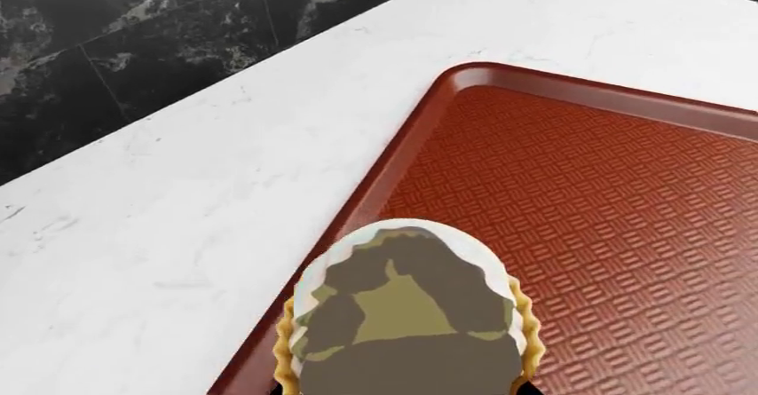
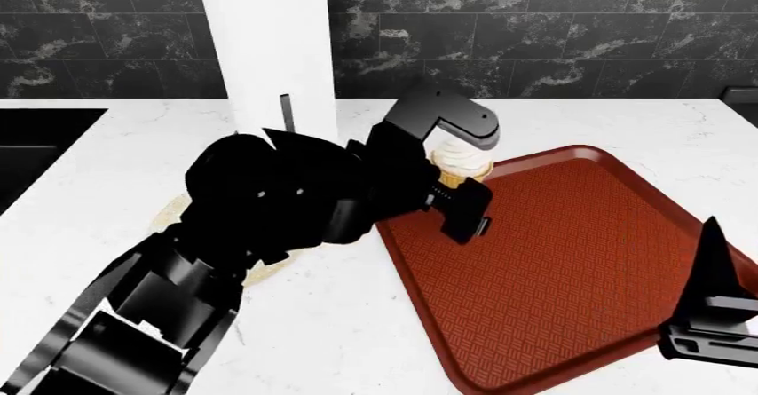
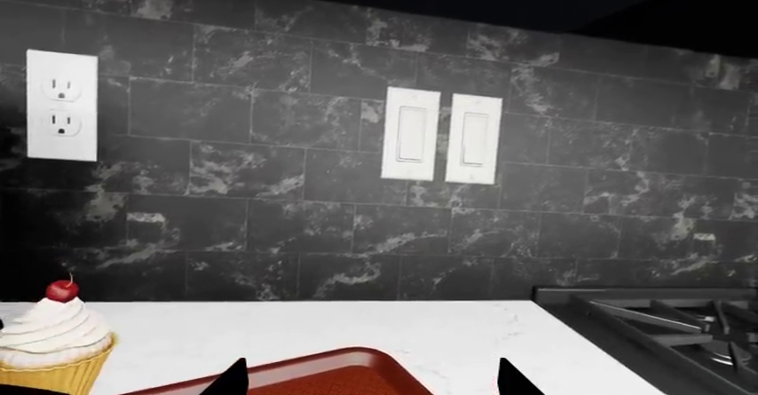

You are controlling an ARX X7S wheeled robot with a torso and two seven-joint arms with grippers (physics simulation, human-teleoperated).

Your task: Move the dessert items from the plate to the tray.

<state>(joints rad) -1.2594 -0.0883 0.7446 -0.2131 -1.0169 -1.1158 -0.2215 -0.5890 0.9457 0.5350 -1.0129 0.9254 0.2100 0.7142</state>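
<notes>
The cupcake (image 2: 463,166), with white frosting and a yellow-orange wrapper, sits between the fingers of my left gripper (image 2: 461,169), which is shut on it. It hangs over the left rim of the dark-red tray (image 2: 569,262). In the left wrist view the cupcake (image 1: 409,311) fills the lower middle over the tray's edge (image 1: 391,173). My right gripper (image 3: 373,382) is open and empty, near the tray's front right corner (image 2: 707,324). The right wrist view shows the cupcake with its cherry (image 3: 53,342) and the tray's corner (image 3: 326,368). The layered cake is hidden.
A tan plate (image 2: 169,210) lies left of the tray, mostly hidden under my left arm. A white pillar (image 2: 266,49) stands behind it. A dark recess (image 2: 35,146) lies at the far left. A stove (image 3: 663,324) stands right of the white counter (image 2: 343,324). A black tiled wall (image 3: 296,191) is behind.
</notes>
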